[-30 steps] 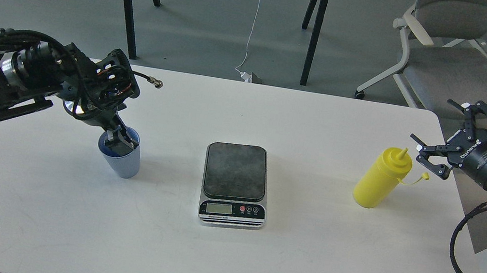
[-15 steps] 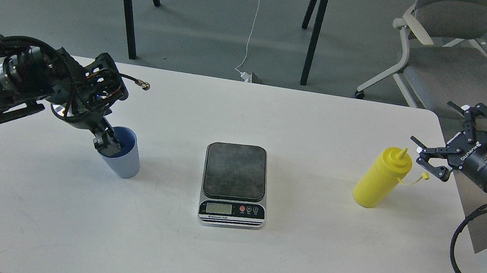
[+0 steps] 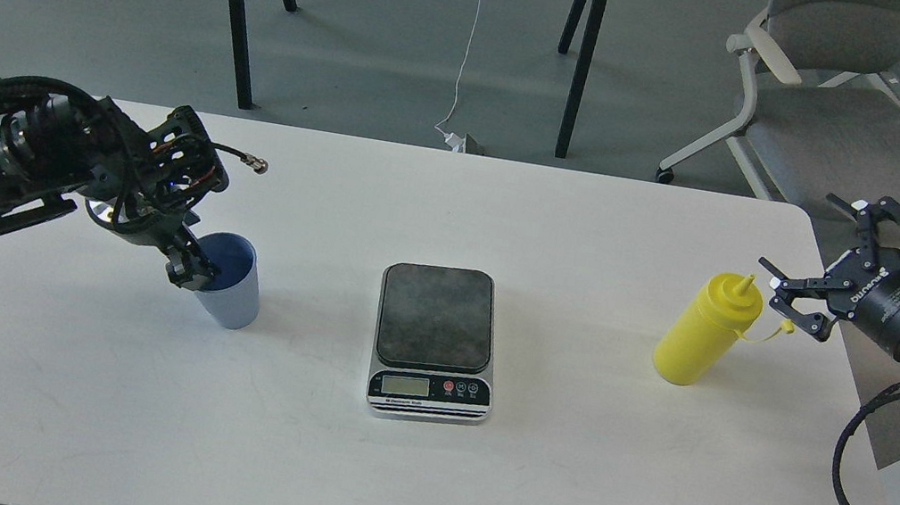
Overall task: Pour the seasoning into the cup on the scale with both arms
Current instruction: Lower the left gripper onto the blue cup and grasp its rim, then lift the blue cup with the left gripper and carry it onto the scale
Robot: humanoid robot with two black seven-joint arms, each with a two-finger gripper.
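Note:
The light blue cup (image 3: 233,297) stands upright on the white table, left of the scale (image 3: 434,340). The scale's dark plate is bare. My left gripper (image 3: 191,267) is at the cup's left rim; it is dark and small, so I cannot tell how its fingers stand or whether they hold the rim. The yellow seasoning bottle (image 3: 705,332) stands upright at the right, its tethered cap hanging off. My right gripper (image 3: 804,241) is open and empty, just right of the bottle's nozzle and slightly above it, not touching it.
The white table (image 3: 414,482) reaches to the front edge. Its right edge lies to the right of the bottle. Office chairs (image 3: 836,97) and black table legs (image 3: 580,56) stand on the floor beyond the table's far edge.
My left gripper has moved left, from over the cup's opening to its left rim. The cup has stayed in place. The right gripper has shifted only slightly.

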